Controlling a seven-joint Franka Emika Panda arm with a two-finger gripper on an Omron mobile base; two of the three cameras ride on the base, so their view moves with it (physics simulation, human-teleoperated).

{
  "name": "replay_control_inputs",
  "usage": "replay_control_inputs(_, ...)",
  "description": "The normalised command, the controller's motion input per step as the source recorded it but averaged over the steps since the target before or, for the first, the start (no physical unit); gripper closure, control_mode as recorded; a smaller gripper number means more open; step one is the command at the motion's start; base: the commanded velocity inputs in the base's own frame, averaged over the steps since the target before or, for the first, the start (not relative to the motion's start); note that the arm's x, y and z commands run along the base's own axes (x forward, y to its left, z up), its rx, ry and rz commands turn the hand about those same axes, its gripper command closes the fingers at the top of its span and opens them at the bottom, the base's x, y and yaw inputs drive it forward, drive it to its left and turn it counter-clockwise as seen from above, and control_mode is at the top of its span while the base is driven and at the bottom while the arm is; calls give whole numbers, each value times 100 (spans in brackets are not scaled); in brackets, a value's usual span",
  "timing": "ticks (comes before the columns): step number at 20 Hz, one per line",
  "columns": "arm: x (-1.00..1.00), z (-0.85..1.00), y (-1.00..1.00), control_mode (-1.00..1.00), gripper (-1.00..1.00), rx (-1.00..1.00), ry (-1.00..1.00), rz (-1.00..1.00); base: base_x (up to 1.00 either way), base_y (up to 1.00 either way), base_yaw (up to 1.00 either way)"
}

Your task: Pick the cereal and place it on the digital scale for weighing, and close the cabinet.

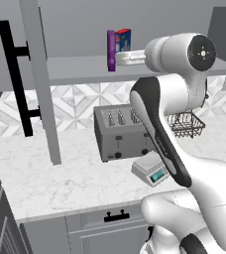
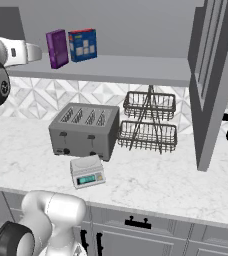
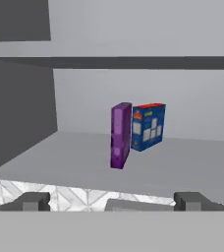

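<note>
The cereal (image 3: 120, 135) is a thin purple box standing upright on the shelf of the open cabinet (image 1: 75, 67), also visible as cereal (image 1: 111, 50) and cereal (image 2: 57, 48). My gripper (image 3: 113, 202) is open and level with that shelf. It faces the cereal from in front and stands apart from it, with nothing between its fingertips (image 3: 33, 202). Its white hand (image 2: 26, 52) reaches in from the left. The digital scale (image 1: 152, 169) sits on the marble counter in front of the toaster, seen too as scale (image 2: 87, 171).
A blue box with a red top (image 3: 148, 126) stands right behind the cereal. Both cabinet doors hang open: one door (image 1: 40, 84) with a black bar handle (image 1: 16, 74), the other door (image 2: 211, 80) at the right. A toaster (image 2: 83, 131) and a wire basket rack (image 2: 148, 122) stand on the counter.
</note>
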Motion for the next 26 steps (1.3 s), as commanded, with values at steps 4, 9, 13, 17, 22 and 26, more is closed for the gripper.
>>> replay_control_inputs(4,33,-11,0,-100,-100,3,-2,0,0,0,0)
replay_control_inputs(9,38,0,0,-100,-100,0,-7,0,0,0,0)
replay_control_inputs(13,28,0,0,-100,-100,0,0,0,0,0,0)
replay_control_inputs(17,25,0,0,-100,-100,0,0,0,0,0,0)
replay_control_inputs(22,19,0,0,-100,-100,0,0,0,0,0,0)
replay_control_inputs(26,19,0,0,-100,-100,0,0,0,0,0,0)
